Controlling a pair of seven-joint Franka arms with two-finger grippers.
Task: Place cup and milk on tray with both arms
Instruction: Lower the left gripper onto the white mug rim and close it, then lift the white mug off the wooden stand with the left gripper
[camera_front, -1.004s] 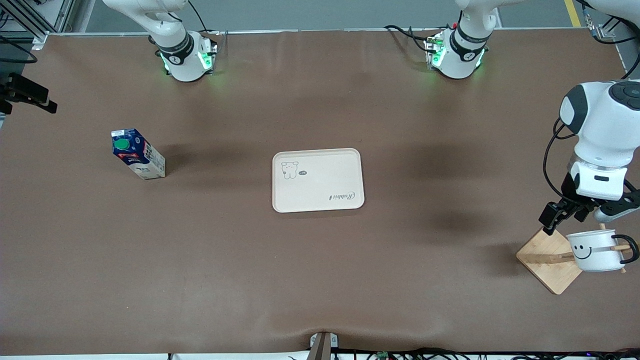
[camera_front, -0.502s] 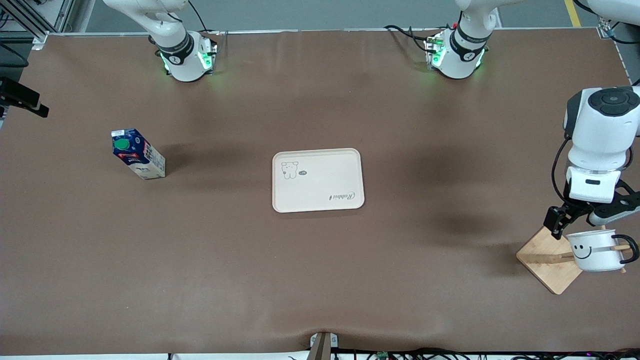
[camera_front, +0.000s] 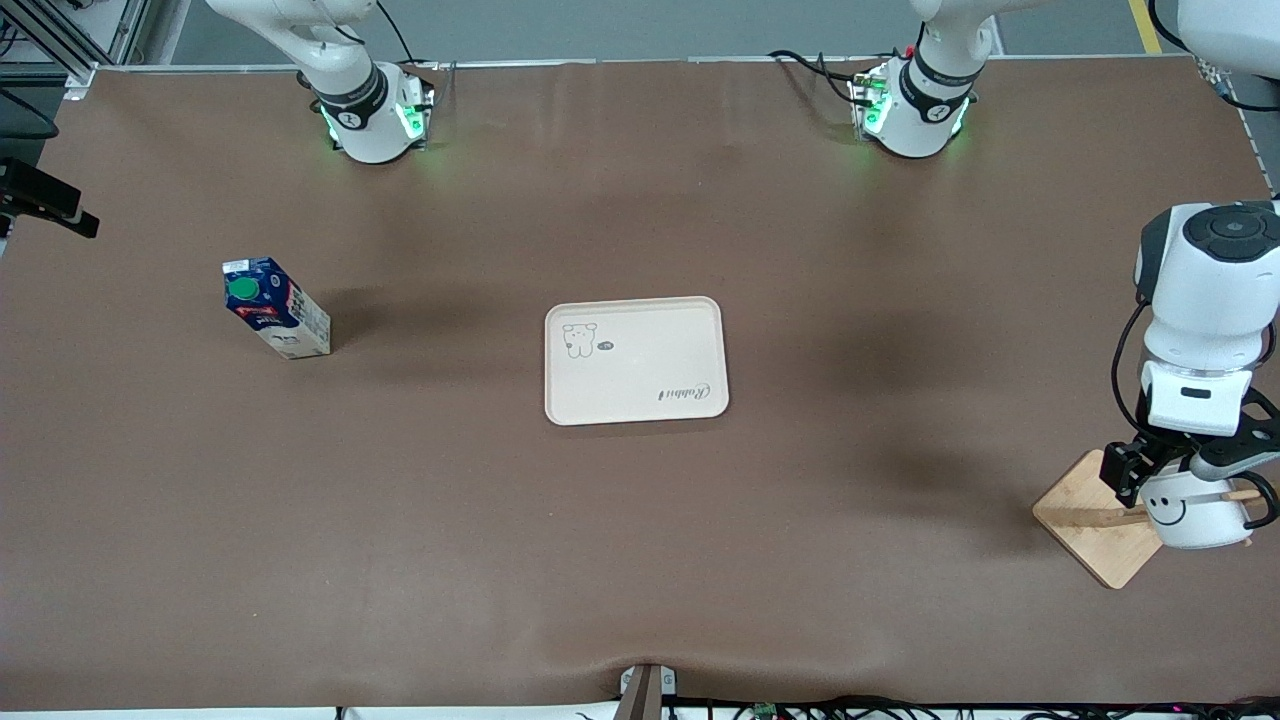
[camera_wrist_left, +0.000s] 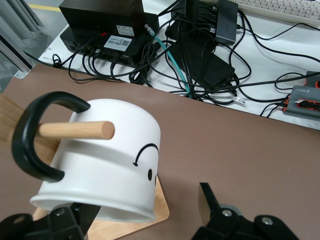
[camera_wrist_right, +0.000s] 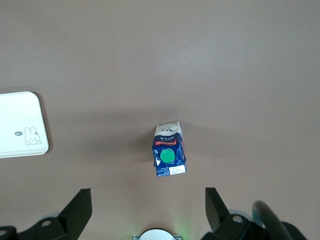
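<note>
The cup (camera_front: 1192, 517), a white mug with a smiley face, hangs tilted by its black handle (camera_wrist_left: 30, 135) on a wooden peg (camera_wrist_left: 75, 130) of a bamboo stand (camera_front: 1085, 520) at the left arm's end of the table. My left gripper (camera_front: 1168, 470) is down around the cup (camera_wrist_left: 110, 160), open, with the rim between its fingers; one finger (camera_wrist_left: 207, 200) stands clear of the cup's wall. The milk (camera_front: 275, 315) stands upright toward the right arm's end. My right gripper (camera_wrist_right: 146, 195) hangs open high over the table beside the milk (camera_wrist_right: 169, 156). The tray (camera_front: 636, 360) lies mid-table, bare.
Cables and black boxes (camera_wrist_left: 200, 45) lie off the table's edge close to the stand. The right arm's green-lit base (camera_front: 370, 115) and the left arm's base (camera_front: 910, 110) stand along the table's edge farthest from the front camera.
My left gripper has come down over the cup, from beside and above it to straddling its rim. The cup has shifted slightly on its peg; milk and tray have not moved.
</note>
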